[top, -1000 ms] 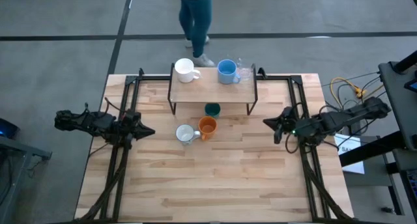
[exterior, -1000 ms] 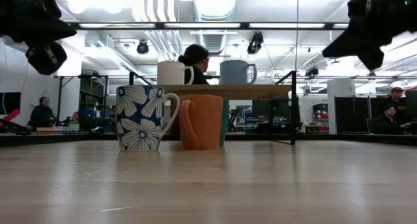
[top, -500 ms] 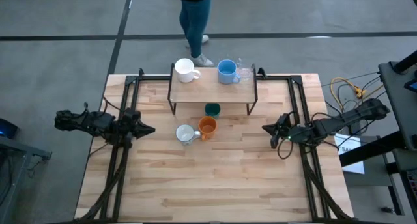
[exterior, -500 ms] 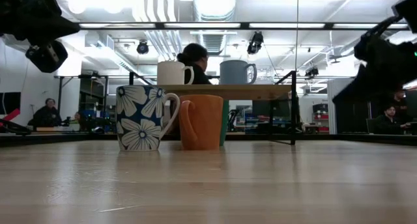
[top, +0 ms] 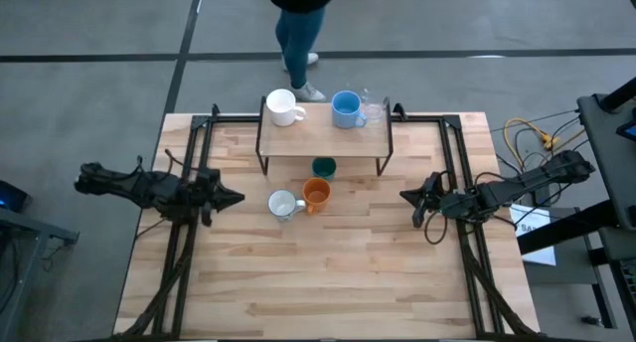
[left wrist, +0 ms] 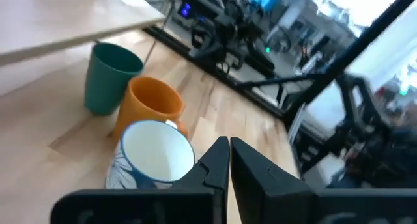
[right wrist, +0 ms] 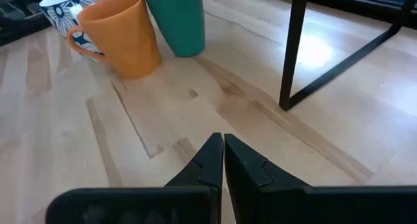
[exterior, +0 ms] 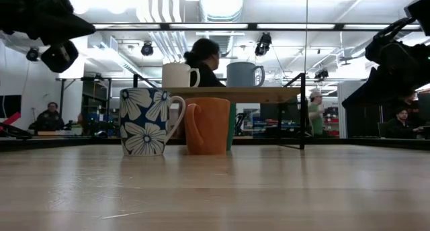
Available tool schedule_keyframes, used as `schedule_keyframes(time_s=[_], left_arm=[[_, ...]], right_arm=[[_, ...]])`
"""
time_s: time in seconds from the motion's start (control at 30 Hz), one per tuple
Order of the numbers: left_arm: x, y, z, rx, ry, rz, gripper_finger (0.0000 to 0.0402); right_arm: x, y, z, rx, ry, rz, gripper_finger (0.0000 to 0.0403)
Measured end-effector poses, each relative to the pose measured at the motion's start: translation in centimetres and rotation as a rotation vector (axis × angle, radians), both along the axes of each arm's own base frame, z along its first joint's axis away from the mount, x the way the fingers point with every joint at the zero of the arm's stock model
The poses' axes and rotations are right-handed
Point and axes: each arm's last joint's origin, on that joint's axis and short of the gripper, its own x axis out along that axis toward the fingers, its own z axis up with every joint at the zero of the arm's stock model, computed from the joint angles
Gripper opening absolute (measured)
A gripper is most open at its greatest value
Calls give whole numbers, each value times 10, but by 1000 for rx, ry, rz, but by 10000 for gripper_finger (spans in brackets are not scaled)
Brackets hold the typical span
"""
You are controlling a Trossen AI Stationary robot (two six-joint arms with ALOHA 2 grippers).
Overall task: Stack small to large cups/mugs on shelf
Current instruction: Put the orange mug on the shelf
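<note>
On the shelf (top: 323,135) stand a white mug (top: 282,107), a light blue mug (top: 346,108) and a clear glass (top: 374,110). A dark green cup (top: 323,167) stands on the table by the shelf's near edge. In front of it stand an orange mug (top: 316,193) and a white mug with a dark flower pattern (top: 282,204). My left gripper (top: 238,197) hangs shut left of the patterned mug (left wrist: 153,152), clear of it. My right gripper (top: 404,195) is shut, low over the table, right of the orange mug (right wrist: 124,35).
Black arm frames run along the table's left and right sides (top: 189,233). The shelf's thin black legs (right wrist: 296,48) stand near my right gripper. A person (top: 298,24) stands beyond the table's far edge. The near half of the table (top: 318,282) is bare wood.
My right gripper has sunk toward the table and then held still. My left gripper has edged toward the table's right, nearer the patterned mug. Both stay shut. The mugs have not moved.
</note>
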Motion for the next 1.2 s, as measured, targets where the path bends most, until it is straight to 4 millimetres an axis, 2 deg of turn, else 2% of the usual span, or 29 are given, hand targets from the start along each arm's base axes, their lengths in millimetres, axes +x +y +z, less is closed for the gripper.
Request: schedule_keyframes(time_s=[0.13, 0.33, 0.67, 0.8, 0.97, 1.2], left_arm=[[12, -4, 6, 56, 69, -39, 0], [24, -7, 28, 268, 190, -96, 0], [63, -8, 53, 585, 549, -201, 0], [85, 1, 66, 683, 596, -148, 0], [105, 21, 77, 735, 656, -85, 0], [131, 41, 93, 796, 652, -213, 0]], right_arm=[[0, 0, 0, 18, -11, -15, 8], [0, 0, 0, 52, -28, -37, 8], [0, 0, 0, 80, -41, -53, 8], [0, 0, 0, 99, -50, -63, 8], [0, 0, 0, 103, -50, -62, 8], [0, 0, 0, 104, -50, -61, 8]])
